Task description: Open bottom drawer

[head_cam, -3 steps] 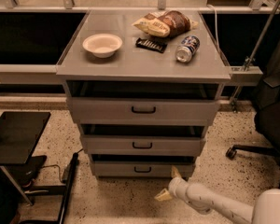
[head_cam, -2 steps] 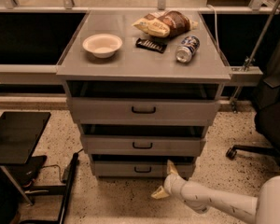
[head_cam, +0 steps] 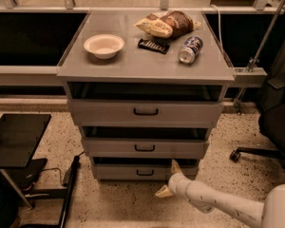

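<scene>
The bottom drawer (head_cam: 118, 172) is the lowest grey front of the cabinet, with a small black bar handle (head_cam: 145, 173) at its centre. It stands slightly out, like the two drawers above it. My gripper (head_cam: 169, 178) is at the end of the white arm that comes in from the lower right. It is low, just in front of the drawer's right part, to the right of the handle. Its two pale fingers are spread: one fingertip (head_cam: 175, 165) points up at the drawer's top edge, the other (head_cam: 162, 192) points down-left over the floor. It holds nothing.
The cabinet top (head_cam: 133, 63) carries a white bowl (head_cam: 104, 45), a chip bag (head_cam: 167, 24), a dark snack bar (head_cam: 153, 45) and a lying can (head_cam: 190, 50). A black stand (head_cam: 16, 137) is at the left, an office chair base (head_cam: 256, 152) at the right. Speckled floor lies in front.
My gripper has moved left and up toward the bottom drawer's front, and its upper finger now reaches the drawer's top edge. The drawers have not moved.
</scene>
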Robot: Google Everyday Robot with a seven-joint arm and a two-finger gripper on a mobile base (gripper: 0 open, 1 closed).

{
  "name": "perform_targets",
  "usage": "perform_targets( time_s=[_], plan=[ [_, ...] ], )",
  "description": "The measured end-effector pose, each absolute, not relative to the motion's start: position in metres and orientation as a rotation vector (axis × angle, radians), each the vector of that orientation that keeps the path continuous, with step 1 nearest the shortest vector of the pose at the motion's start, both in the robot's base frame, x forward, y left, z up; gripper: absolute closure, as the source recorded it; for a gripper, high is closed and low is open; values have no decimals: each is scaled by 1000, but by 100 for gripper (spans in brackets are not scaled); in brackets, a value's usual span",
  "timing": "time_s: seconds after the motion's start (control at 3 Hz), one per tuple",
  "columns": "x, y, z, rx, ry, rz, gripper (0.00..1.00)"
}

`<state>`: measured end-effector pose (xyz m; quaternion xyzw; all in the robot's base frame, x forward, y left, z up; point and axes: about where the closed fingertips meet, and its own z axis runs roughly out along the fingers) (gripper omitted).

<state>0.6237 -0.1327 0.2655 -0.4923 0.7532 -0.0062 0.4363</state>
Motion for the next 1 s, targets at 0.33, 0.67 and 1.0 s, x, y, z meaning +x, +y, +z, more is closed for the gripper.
perform_targets(
  time_s=[0.33, 0.67, 1.0],
  plan=[
    [636, -141, 277, -1201, 1848, -30, 0],
    [633, -145, 269, -1186, 1867, -24, 0],
    [633, -145, 269, -1186, 1867, -24, 0]
  ],
)
